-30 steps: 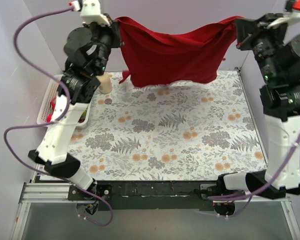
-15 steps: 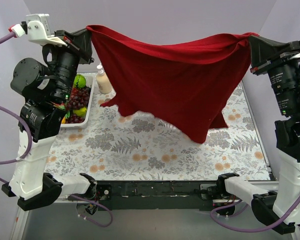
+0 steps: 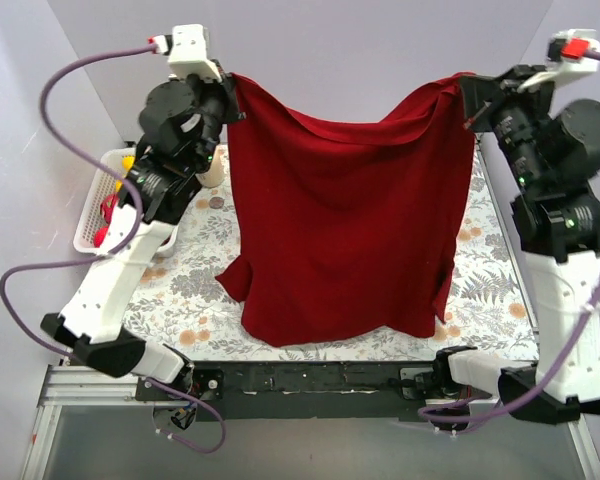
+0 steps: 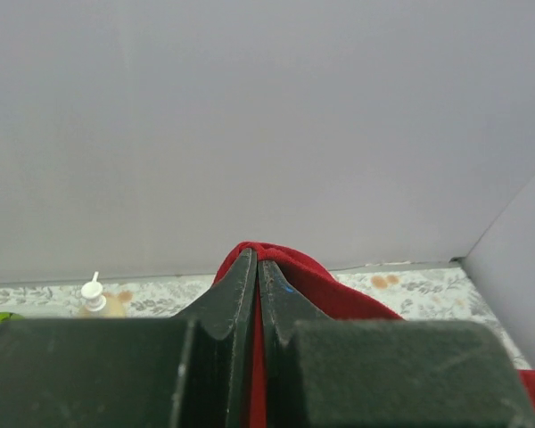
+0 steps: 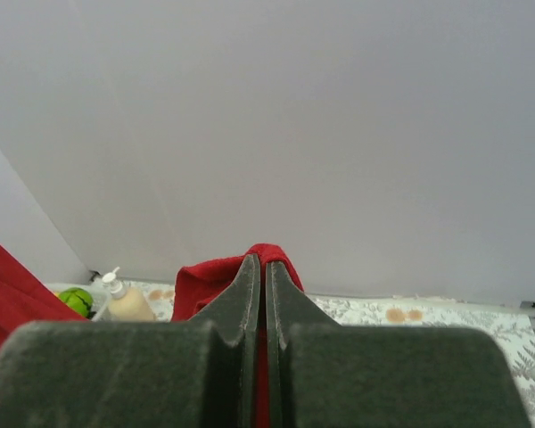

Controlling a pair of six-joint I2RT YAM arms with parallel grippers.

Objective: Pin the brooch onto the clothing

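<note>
Two robot hands hold a dark red T-shirt (image 3: 340,220) up over the floral bench (image 3: 185,285).
The left hand (image 3: 232,86) clamps its 11 o'clock corner, the right hand (image 3: 469,96) its 1 o'clock corner; the fabric hangs between them.

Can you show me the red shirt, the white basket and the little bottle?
Red shirt (image 3: 350,220), top view: the middle of the hanging cloth.
White basket (image 3: 88,215), top view: its latticed side wall.
Little bottle (image 5: 127,306), right wrist view: its cream body under the pump.
</note>
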